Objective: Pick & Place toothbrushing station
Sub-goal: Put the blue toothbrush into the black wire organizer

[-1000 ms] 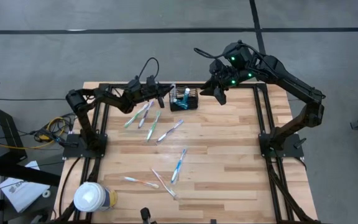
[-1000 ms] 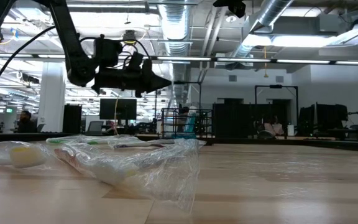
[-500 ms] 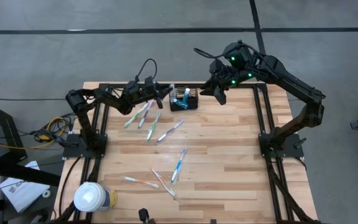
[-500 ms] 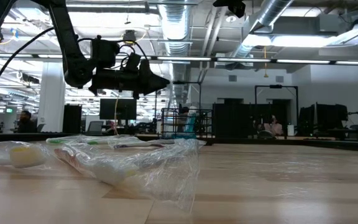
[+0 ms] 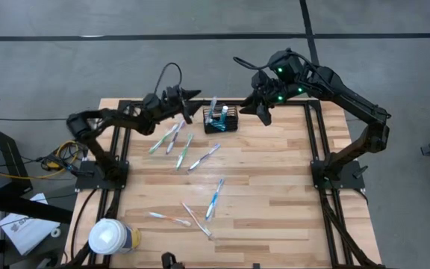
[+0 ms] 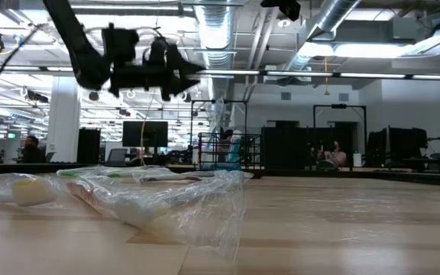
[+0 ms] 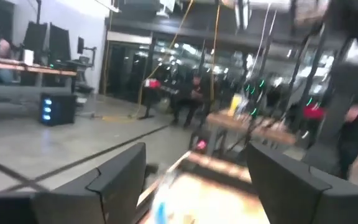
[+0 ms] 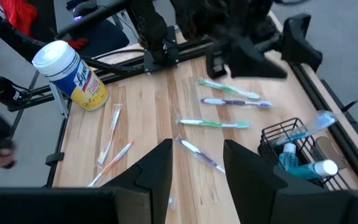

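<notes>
My left gripper (image 5: 193, 95) has its fingers spread wide, empty, hovering at upper centre of the high view, just left of the mesh basket (image 5: 222, 119). A wrapped toothbrush (image 5: 213, 105) leans in the basket beside a teal toothpaste tube (image 8: 303, 168). My right gripper (image 5: 262, 116), fingers parted and empty, hangs just right of it. Loose toothbrushes (image 5: 183, 147) lie across the table (image 5: 275, 194).
</notes>
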`<act>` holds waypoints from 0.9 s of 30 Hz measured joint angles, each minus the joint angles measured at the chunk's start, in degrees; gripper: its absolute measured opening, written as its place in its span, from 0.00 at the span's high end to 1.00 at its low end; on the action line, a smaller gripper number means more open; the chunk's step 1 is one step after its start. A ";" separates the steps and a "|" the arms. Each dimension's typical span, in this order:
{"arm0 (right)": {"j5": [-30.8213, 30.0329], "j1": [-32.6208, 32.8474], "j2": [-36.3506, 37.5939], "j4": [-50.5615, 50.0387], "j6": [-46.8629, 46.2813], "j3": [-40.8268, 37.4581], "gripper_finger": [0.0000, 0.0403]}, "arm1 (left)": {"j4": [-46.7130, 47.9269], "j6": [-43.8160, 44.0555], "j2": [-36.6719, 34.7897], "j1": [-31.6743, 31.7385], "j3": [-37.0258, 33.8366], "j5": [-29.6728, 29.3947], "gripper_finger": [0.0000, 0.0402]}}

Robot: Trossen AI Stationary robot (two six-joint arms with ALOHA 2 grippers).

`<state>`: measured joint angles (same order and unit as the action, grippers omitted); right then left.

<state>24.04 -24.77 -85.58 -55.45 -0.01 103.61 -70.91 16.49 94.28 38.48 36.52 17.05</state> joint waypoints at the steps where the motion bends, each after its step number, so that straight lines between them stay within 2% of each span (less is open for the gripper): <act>1: 0.00 0.00 0.00 0.43 0.01 0.00 0.67 | 3.59 1.84 -2.51 -0.43 0.52 0.87 0.34; 7: 0.10 -0.67 0.00 2.49 0.65 0.00 0.67 | 41.22 2.72 -17.88 -9.30 3.45 2.25 0.44; 10: 0.07 -1.22 0.00 2.56 2.08 0.00 0.67 | 55.37 9.94 -24.40 -14.60 5.95 0.11 0.46; 13: -0.02 -1.30 0.00 3.32 3.48 0.00 0.67 | 66.42 22.23 -28.19 -20.13 7.21 -4.73 0.46; 17: 0.06 -1.20 0.00 6.86 4.98 0.00 0.67 | 73.97 33.14 -28.70 -27.17 7.30 -12.07 0.43; 20: 0.08 -1.23 0.00 9.88 5.12 0.00 0.67 | 75.79 38.94 -25.33 -31.36 7.31 -15.34 0.43; 24: 0.61 -1.27 0.00 10.54 5.83 0.00 0.67 | 75.72 45.38 -18.10 -34.19 7.78 -13.66 0.43; 27: 3.65 -1.22 0.00 10.54 7.24 0.00 0.67 | 75.95 47.23 -11.73 -35.95 10.35 -11.57 0.45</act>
<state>27.69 -26.00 -85.58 -44.90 7.23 103.61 5.04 63.72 82.55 2.53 46.87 5.48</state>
